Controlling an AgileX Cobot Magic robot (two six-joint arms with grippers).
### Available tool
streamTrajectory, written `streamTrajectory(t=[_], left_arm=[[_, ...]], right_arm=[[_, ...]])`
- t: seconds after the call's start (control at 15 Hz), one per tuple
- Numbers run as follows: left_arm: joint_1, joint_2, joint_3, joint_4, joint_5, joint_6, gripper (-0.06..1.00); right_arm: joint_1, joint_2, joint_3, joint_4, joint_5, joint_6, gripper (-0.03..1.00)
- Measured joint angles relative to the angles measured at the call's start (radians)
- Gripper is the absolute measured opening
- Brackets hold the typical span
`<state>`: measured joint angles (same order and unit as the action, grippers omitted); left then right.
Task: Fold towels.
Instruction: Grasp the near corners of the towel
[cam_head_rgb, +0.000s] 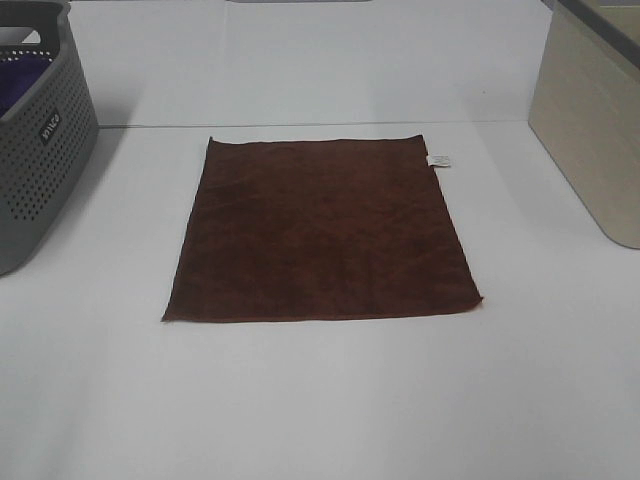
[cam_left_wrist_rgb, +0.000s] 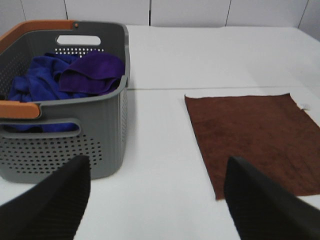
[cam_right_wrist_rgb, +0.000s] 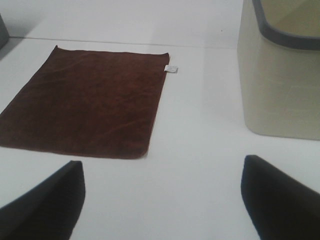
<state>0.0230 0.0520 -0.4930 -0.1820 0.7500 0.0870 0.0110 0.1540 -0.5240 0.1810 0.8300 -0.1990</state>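
While left gripper (cam_left_wrist_rgb: 157, 167) and right gripper (cam_right_wrist_rgb: 162, 165) gape wide, 1 towel (cam_head_rgb: 320, 235) lies flat on white table (cam_head_rgb: 320, 400).

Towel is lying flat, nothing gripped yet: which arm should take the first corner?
Right, slightly. The right fingers, open, have the near corner of the towel ahead and almost centred between them. The left fingers, also open, face the basket, with the towel's corner off toward one finger.

Left pincer (cam_left_wrist_rgb: 157, 160), black ribbed fingers (cam_left_wrist_rgb: 55, 205), right pincer (cam_right_wrist_rgb: 162, 160), plain black
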Motion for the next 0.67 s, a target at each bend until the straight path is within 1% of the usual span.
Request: streamTrajectory(t=[0.2,0.33,0.53,0.67], left_arm=[[0.0,0.117,0.052,-0.075,-0.195,0.0,0.71],[0.0,0.231,0.053,-0.142,-0.276,0.0,0.71],[0.0,0.446,0.053,-0.229,-0.299,0.0,0.71],[0.0,0.63,0.053,-0.287,-0.302,0.0,0.71]], right_arm=[[0.0,0.143,0.0,0.005,-0.15,0.0,0.76],[0.0,0.268,0.0,0.041,-0.214,0.0,0.72],[0.0,0.506,0.0,0.134,-0.24,0.0,0.67],[0.0,0.668,0.0,0.187,-0.26,0.0,0.67]])
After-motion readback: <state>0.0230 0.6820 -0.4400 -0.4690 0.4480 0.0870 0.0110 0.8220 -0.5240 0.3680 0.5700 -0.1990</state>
